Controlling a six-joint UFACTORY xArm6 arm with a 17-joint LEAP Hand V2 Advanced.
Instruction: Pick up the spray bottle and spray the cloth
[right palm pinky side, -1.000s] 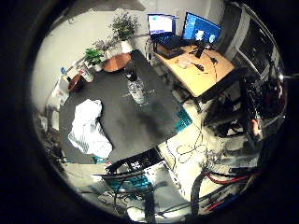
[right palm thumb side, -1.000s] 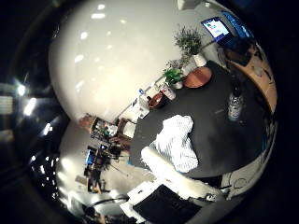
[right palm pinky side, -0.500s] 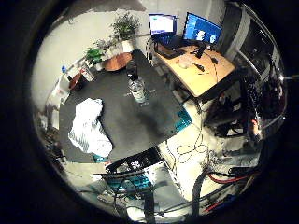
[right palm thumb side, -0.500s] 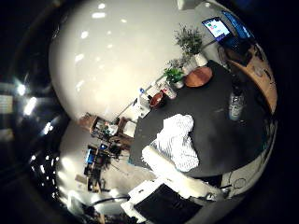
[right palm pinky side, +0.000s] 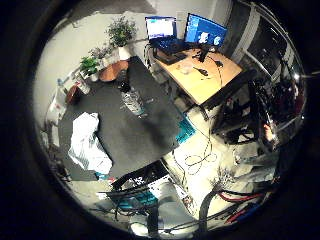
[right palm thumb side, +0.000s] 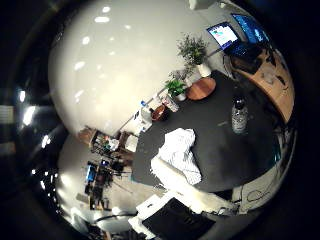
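Note:
A clear spray bottle (right palm pinky side: 132, 100) with a black top stands upright near the middle of the dark table (right palm pinky side: 145, 135). A crumpled white striped cloth (right palm pinky side: 87, 142) lies on the same table, well apart from the bottle and nearer the table's end. My hand is high above the table and far from both. Only a white part of the hand (right palm thumb side: 185, 185) shows, in the thumb side view, on the cloth's side of the table. Nothing is held in front of the palm.
Potted plants (right palm thumb side: 192, 50), a round wooden board (right palm thumb side: 201, 88) and small containers (right palm thumb side: 160, 112) crowd the table's far end by the wall. A wooden desk (right palm pinky side: 207, 80) with monitors (right palm pinky side: 204, 32) stands beside the table, with a dark chair (right palm pinky side: 240, 117) near it.
The whole picture has shifted slightly, so the camera has moved a little. The bottle and the cloth stay where they were on the table.

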